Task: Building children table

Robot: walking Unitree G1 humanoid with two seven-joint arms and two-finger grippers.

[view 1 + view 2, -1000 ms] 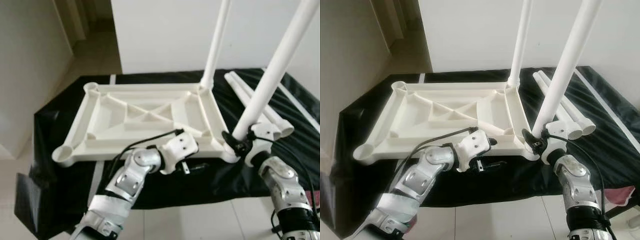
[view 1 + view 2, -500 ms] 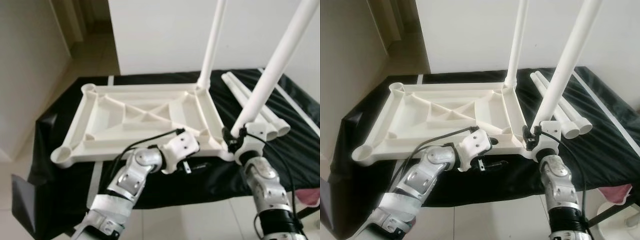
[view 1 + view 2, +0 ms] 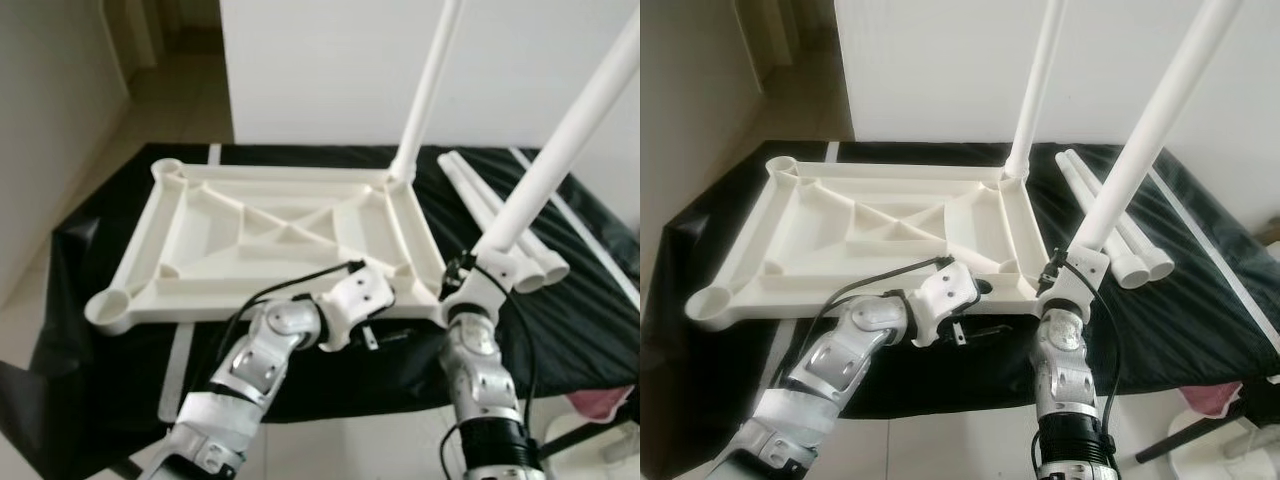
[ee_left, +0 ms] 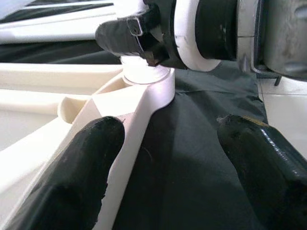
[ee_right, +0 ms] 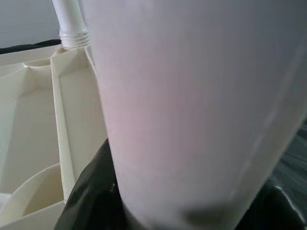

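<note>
Your right gripper [image 3: 1055, 275] is clamped on the tilted white leg [image 3: 1140, 150], right at the near right corner socket of the upturned tabletop [image 3: 200, 240] on the black sheet [image 3: 560, 320]. Your left gripper [image 4: 168, 163] is spread wide, one finger [image 4: 76, 182] against the tabletop's near edge by that corner. Another leg [image 3: 425, 90] stands in the far right socket, and two spare legs [image 3: 1110, 220] lie just beside the tabletop.

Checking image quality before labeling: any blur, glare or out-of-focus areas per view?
Eye views: soft but readable, white wall and upright legs near blown out. Left wrist view: black fingers blurred up close, socket corner of the table top sharper. Right wrist view: the held leg is a defocused white mass with no texture; the table frame behind it reads fairly clearly.
</note>
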